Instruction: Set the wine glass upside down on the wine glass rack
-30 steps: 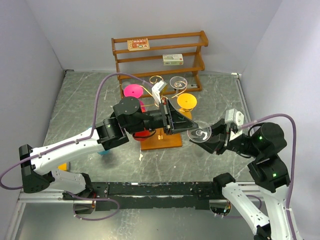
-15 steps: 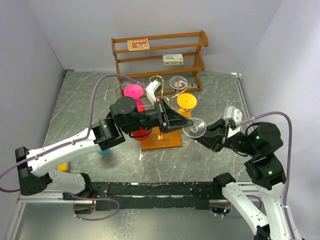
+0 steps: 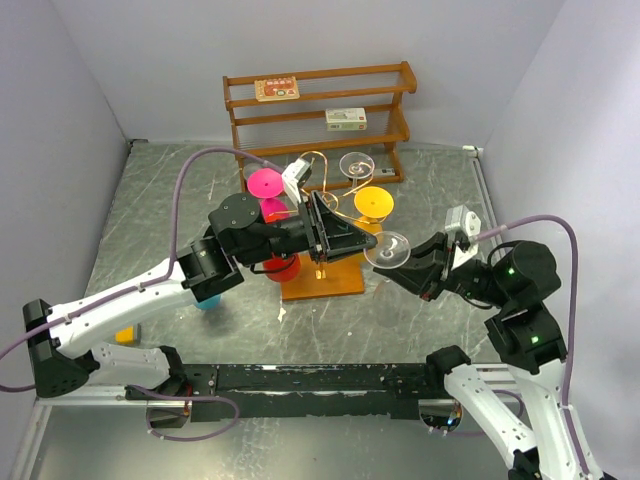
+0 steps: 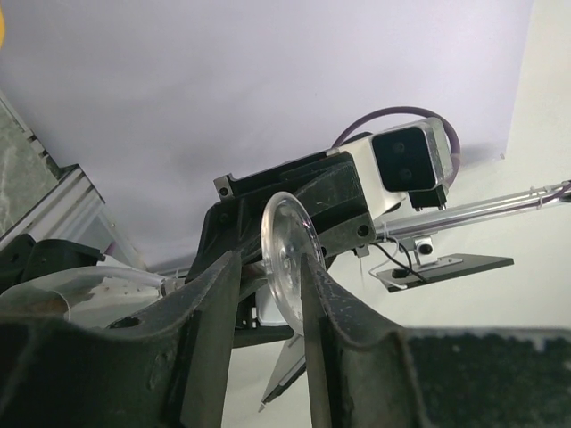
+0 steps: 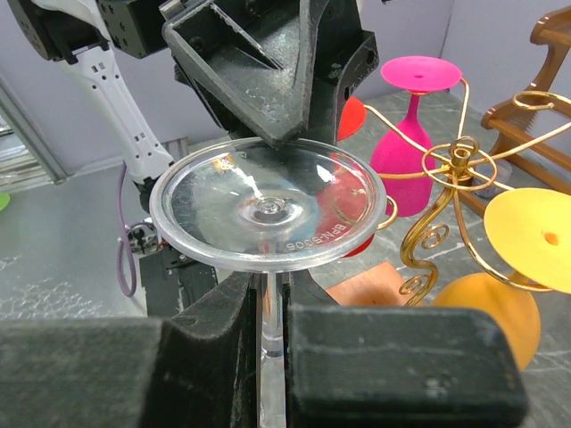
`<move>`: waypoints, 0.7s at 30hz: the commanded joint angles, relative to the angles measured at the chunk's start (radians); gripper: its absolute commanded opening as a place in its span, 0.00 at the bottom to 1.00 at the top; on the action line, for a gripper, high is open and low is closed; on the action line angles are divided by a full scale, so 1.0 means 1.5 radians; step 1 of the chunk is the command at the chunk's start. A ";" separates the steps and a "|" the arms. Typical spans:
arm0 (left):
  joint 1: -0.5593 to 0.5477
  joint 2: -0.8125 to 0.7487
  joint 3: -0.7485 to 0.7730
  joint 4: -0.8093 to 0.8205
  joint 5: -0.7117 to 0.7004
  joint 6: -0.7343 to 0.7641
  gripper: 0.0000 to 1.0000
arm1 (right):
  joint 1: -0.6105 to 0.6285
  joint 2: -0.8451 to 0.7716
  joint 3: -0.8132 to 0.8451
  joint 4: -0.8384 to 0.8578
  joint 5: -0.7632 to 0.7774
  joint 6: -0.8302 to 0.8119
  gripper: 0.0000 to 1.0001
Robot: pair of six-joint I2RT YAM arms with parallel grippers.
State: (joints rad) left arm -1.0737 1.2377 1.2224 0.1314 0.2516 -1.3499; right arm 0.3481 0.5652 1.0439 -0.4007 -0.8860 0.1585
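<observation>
Underneath, grey marbled tabletop [image 3: 160, 210]; pale lilac walls [image 3: 300, 30]; wooden shelf [image 3: 330, 74] behind.

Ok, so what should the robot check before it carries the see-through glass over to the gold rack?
1. Right gripper pinching the clear wine glass by its stem: ok.
2. Left gripper open: ok.
3. Left gripper clear of the glass's foot: cannot tell; the foot sits between its jaws.
4. Way to the wine glass rack free: not ok; the left gripper is between glass and rack.
5. Empty arm on the rack: cannot tell.
</observation>
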 commanded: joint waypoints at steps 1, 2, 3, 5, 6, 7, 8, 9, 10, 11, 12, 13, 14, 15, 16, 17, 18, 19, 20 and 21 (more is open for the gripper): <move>0.005 0.001 0.008 0.033 0.052 0.019 0.43 | 0.002 0.005 -0.005 0.033 -0.016 0.010 0.00; 0.005 0.006 0.013 0.033 0.056 0.019 0.43 | 0.002 0.006 -0.006 0.032 -0.019 0.010 0.00; 0.005 0.009 0.017 0.032 0.064 0.019 0.43 | 0.002 0.007 -0.007 0.032 -0.023 0.008 0.00; 0.005 0.016 0.019 0.037 0.075 0.011 0.41 | 0.003 0.009 -0.008 0.029 -0.028 0.004 0.00; 0.005 0.019 0.017 0.044 0.081 0.005 0.39 | 0.003 0.010 -0.009 0.029 -0.029 0.003 0.00; 0.006 0.022 0.015 0.051 0.086 0.000 0.35 | 0.002 0.012 -0.010 0.029 -0.029 0.001 0.00; 0.005 0.025 0.014 0.055 0.092 -0.005 0.31 | 0.002 0.013 -0.011 0.029 -0.027 0.001 0.00; 0.006 0.028 0.014 0.058 0.096 -0.008 0.25 | 0.003 0.014 -0.013 0.029 -0.025 0.000 0.00; 0.005 0.030 0.015 0.059 0.100 -0.010 0.17 | 0.002 0.016 -0.015 0.029 -0.022 -0.001 0.00; 0.005 0.031 0.016 0.056 0.101 -0.011 0.09 | 0.002 0.017 -0.015 0.028 -0.019 -0.002 0.00; 0.005 0.030 0.016 0.053 0.097 -0.012 0.07 | 0.002 0.017 -0.016 0.027 -0.016 -0.003 0.00; 0.005 0.026 0.013 0.052 0.090 -0.014 0.07 | 0.003 0.018 -0.017 0.026 -0.014 -0.005 0.05; 0.005 0.023 0.009 0.052 0.080 -0.017 0.07 | 0.002 0.017 -0.017 0.025 -0.013 -0.006 0.12; 0.006 0.018 0.005 0.051 0.070 -0.020 0.07 | 0.002 0.014 -0.017 0.022 -0.012 -0.007 0.19; 0.008 0.015 0.004 0.048 0.060 -0.024 0.07 | 0.002 0.010 -0.018 0.020 -0.009 -0.007 0.24; 0.009 0.012 0.002 0.044 0.053 -0.028 0.07 | 0.002 0.006 -0.021 0.017 -0.003 -0.008 0.28; 0.011 0.010 0.001 0.042 0.046 -0.031 0.07 | 0.002 0.001 -0.022 0.014 0.004 -0.008 0.33; 0.013 0.009 0.001 0.039 0.041 -0.034 0.07 | 0.003 -0.004 -0.023 0.007 0.013 -0.009 0.36; 0.015 0.009 0.001 0.035 0.037 -0.037 0.07 | 0.002 -0.008 -0.022 0.001 0.024 -0.011 0.38; 0.017 0.009 0.003 0.028 0.031 -0.039 0.07 | 0.003 -0.011 -0.018 -0.008 0.035 -0.013 0.41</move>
State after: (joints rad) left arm -1.0603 1.2690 1.2224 0.1661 0.3351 -1.3994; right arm 0.3481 0.5743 1.0187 -0.3893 -0.8875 0.1314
